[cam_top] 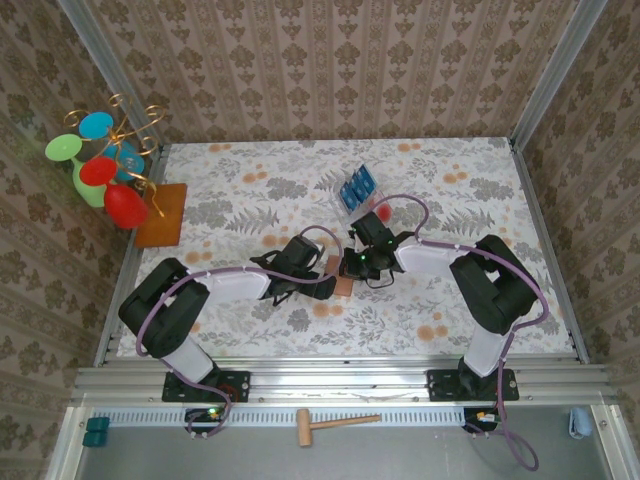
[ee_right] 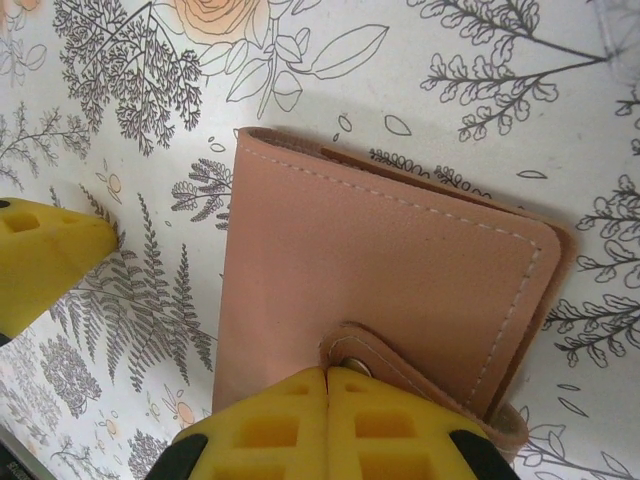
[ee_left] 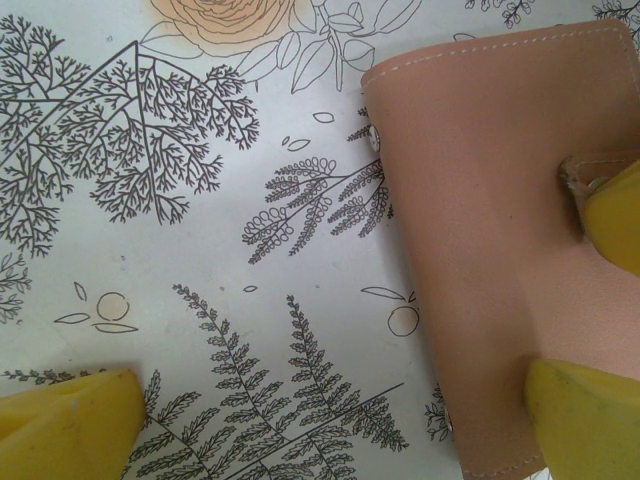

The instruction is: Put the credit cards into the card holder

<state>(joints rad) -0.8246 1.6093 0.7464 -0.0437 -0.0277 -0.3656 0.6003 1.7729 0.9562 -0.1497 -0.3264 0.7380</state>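
Near the middle of the desk [cam_top: 470,180], slightly toward its near edge, the card holder [cam_top: 343,286] lies folded flat between the two arms. Right fingers [ee_right: 270,435] are pressed together on the holder's snap tab [ee_right: 365,360], which stands raised off the cover; whether the snap is undone cannot be told. Left fingers [ee_left: 70,425] are spread wide, one over the bare desk and the other over the holder's cover, gripping nothing; contact with the leather cannot be confirmed. Credit cards [cam_top: 357,185] stand in a clear tray [cam_top: 375,208] well apart from the holder, toward the far edge and right of centre, none yet in the holder. Probable hazards from this arrangement: (a) the tab is thin and held near its end, so a pull may slip it out of the pinch; (b) the holder looks light and is not clamped, so pulling the tab could lift or drag the whole holder rather than open it, unless the left fingers pin the body; (c) both sets of fingers work close together over one small object and could collide; (d) a sideways drag could skew the holder, complicating later card insertion.
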